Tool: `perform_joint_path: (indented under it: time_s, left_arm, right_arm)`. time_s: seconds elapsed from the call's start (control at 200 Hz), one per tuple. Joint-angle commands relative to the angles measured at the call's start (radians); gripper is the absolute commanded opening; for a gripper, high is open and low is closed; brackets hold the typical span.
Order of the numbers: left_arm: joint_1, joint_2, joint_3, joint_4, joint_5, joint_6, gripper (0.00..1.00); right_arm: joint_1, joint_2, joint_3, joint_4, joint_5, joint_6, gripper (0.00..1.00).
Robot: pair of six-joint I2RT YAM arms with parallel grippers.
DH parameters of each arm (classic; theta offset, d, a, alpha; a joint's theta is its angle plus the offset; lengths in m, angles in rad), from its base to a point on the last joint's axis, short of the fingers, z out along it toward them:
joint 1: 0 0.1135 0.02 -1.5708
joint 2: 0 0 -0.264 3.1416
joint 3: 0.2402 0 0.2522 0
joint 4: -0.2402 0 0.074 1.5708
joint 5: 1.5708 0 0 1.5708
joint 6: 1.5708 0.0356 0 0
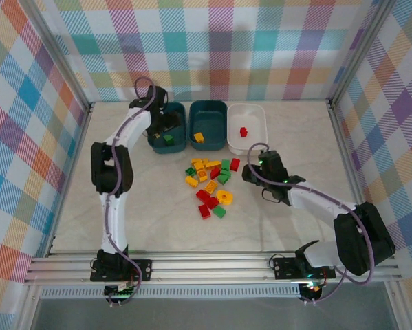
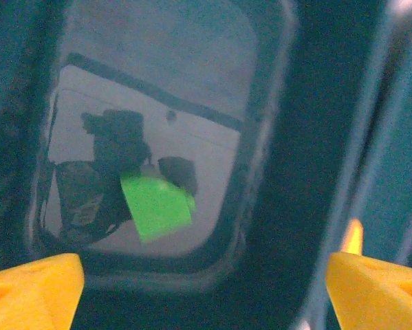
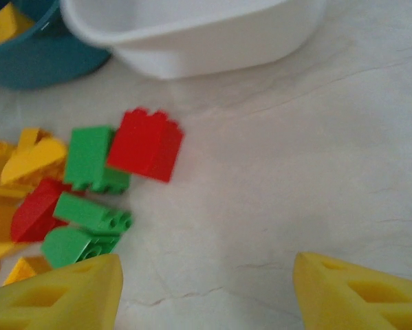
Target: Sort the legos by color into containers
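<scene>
Marble tabletop (image 1: pixel 309 144) w/ lego pile (image 1: pixel 209 184) at centre, white tub (image 1: pixel 247 105) at its 1. I see L gripper (image 2: pixel 206 289) spread wide over left teal tub (image 1: pixel 168 150), green brick (image 2: pixel 157 206) lying inside, ungripped. R gripper (image 3: pixel 206 292) also spread, empty, red brick (image 3: pixel 147 144) at its 11.

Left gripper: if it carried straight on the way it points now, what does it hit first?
Likely the floor of the left teal tub, at or just beside the green lego in it. The left gripper points down into that tub, open; depth is unclear.
</scene>
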Motion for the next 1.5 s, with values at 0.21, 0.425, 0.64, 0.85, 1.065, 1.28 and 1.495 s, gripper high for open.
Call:
perform_joint_path:
  time_s: [0.21, 0.425, 0.64, 0.85, 1.065, 1.28, 1.495]
  left_arm:
    - [-0.046, -0.843, -0.901, 0.393, -0.053, -0.112, 1.00]
    - [-0.042, -1.104, -1.244, 0.274, -0.209, -0.234, 1.00]
    - [-0.040, -1.075, -1.288, 0.292, -0.128, -0.254, 1.00]
    - [-0.040, -1.098, -1.318, 0.303, -0.108, -0.252, 1.00]
    - [-0.040, -1.146, -1.341, 0.305, -0.094, -0.248, 1.00]
    - [-0.040, -1.159, -1.348, 0.296, -0.083, -0.241, 1.00]
    - [-0.038, -1.198, -1.359, 0.247, -0.168, -0.263, 1.00]
  right_arm:
    - [0.267, 0.101, 0.104, 0.021, 0.155, -0.125, 0.62]
    - [0.467, 0.262, 0.253, -0.147, 0.120, -0.089, 0.67]
    - [0.522, 0.444, 0.404, -0.277, 0.022, -0.055, 0.69]
    - [0.558, 0.492, 0.464, -0.379, 0.074, -0.012, 0.66]
    - [0.580, 0.459, 0.436, -0.407, 0.075, 0.037, 0.65]
    - [0.608, 0.430, 0.456, -0.432, 0.150, -0.023, 0.67]
    - [0.608, 0.466, 0.534, -0.373, 0.069, -0.037, 0.69]
